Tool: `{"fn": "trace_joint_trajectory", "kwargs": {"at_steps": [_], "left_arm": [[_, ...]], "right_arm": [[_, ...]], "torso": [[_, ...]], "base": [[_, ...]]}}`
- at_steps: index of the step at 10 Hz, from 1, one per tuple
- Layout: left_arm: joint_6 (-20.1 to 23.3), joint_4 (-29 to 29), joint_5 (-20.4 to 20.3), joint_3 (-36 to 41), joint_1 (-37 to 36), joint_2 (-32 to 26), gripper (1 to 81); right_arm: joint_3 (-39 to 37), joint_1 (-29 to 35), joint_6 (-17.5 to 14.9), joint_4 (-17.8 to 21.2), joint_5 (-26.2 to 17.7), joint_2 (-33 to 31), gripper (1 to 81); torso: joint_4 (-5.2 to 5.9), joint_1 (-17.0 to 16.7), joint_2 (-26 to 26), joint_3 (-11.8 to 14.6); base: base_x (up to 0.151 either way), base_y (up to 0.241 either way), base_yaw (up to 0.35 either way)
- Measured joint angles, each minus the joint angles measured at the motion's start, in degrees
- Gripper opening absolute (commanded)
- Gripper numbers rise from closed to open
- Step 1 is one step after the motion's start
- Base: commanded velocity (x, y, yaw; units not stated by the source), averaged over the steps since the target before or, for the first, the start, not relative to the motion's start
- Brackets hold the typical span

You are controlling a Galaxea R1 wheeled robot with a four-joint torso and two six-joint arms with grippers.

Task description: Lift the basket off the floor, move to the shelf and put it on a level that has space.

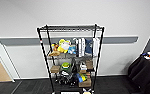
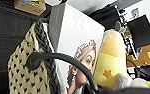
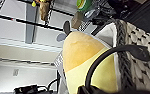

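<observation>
The basket (image 2: pixel 21 75) sits close beside both wrists; whether either tool is clenched, I cannot tell.

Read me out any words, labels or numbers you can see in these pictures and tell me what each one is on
"VOG", large white letters, cut off by the yellow plush toy: on the cover of the magazine standing in the basket.
Spine of the magazine: grey print, too blurred to read.
Books and packages on the shelf: too small to read.
Green lid near the shelf: no readable text.

Office: carpet tiles (image 1: pixel 28 87), wall rail (image 1: pixel 18 41), monitor (image 2: pixel 141 31)
</observation>
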Motion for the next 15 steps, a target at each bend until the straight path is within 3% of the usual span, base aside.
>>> {"fn": "trace_joint_trajectory", "kwargs": {"at_steps": [3, 8, 11, 15], "left_arm": [[0.0, 0.0, 0.1, 0.2, 0.0, 0.0, 1.0], [0.0, 0.0, 0.1, 0.4, 0.0, 0.0, 1.0], [0.0, 0.0, 0.4, 0.5, 0.0, 0.0, 1.0], [0.0, 0.0, 0.4, 0.9, 0.0, -0.2, 1.0]], "right_arm": [[0.9, 0.4, 0.0, 0.0, 0.0, -0.8, 1.0], [1.1, 0.5, 0.0, 0.0, 0.0, -0.9, 1.0], [1.4, 0.4, 0.0, -0.2, -0.1, -1.0, 1.0], [1.6, 0.4, 0.0, -0.3, -0.1, -1.1, 1.0]], "torso": [[0.00, 0.0, 0.0, 1.5], [0.00, 0.0, 0.0, 1.7], [0.00, 0.0, 0.0, 3.8], [0.00, 0.0, 0.0, 3.8]], "base": [[0.104, 0.000, 0.000], [0.104, 0.000, 0.000], [0.105, 0.000, 0.000], [0.105, 0.000, 0.000]]}}
